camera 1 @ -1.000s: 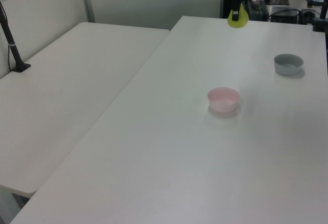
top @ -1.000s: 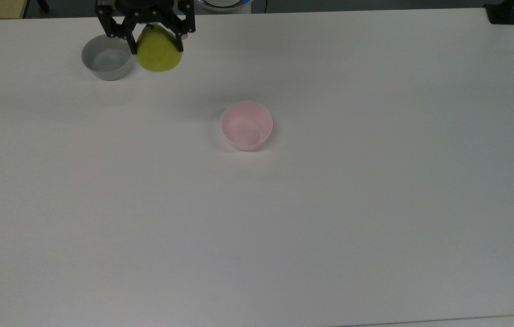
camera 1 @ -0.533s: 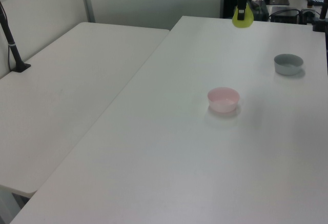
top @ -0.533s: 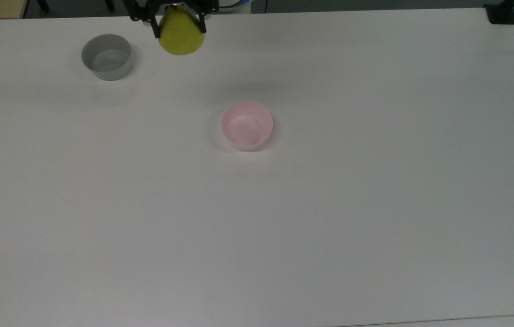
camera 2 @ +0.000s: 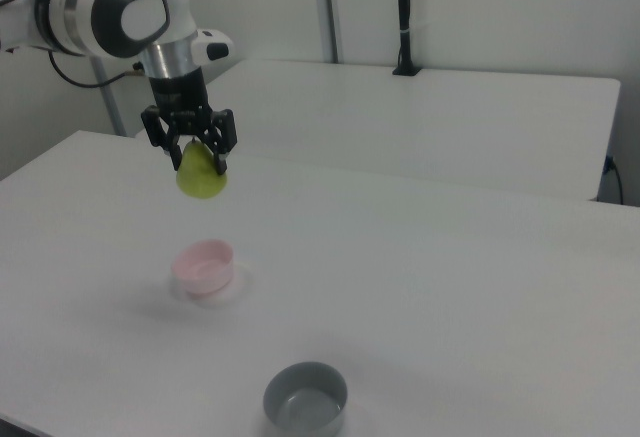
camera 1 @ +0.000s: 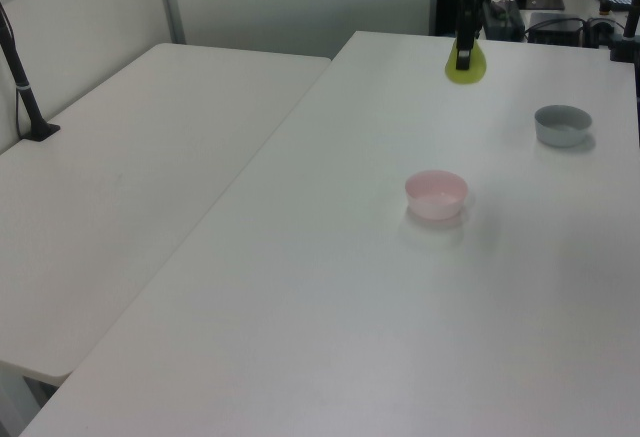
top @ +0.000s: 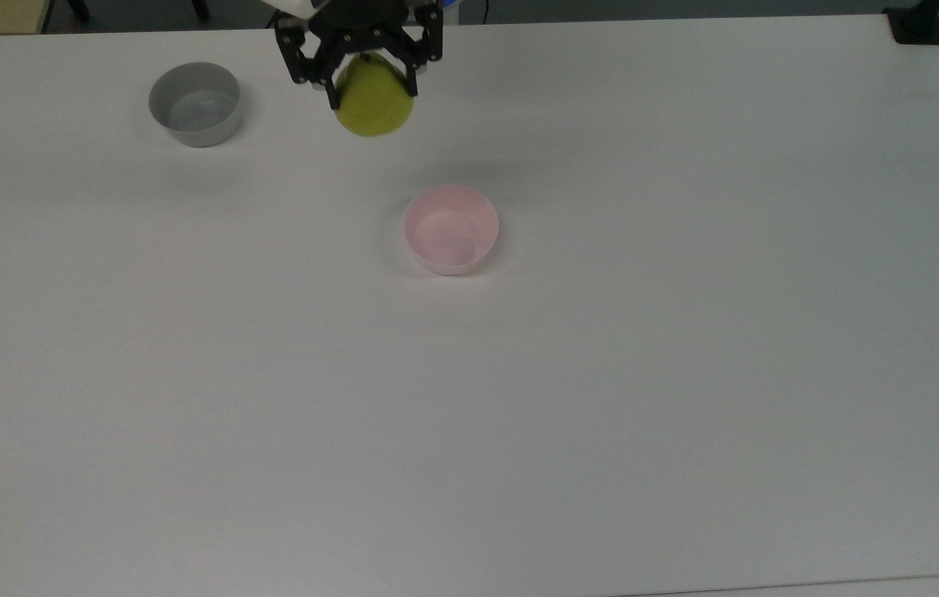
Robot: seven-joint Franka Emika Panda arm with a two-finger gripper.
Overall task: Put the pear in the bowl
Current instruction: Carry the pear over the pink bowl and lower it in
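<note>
The gripper is clamped on the yellow-green pear, its fingers covering the narrow upper end, held in the air away from the pink bowl. The grey bowl sits well apart from the pink bowl on the white table.

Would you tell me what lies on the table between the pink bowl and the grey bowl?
Nothing: in the top view, bare white table runs from the pink bowl to the grey bowl. The pear hangs above, held in the gripper.
</note>
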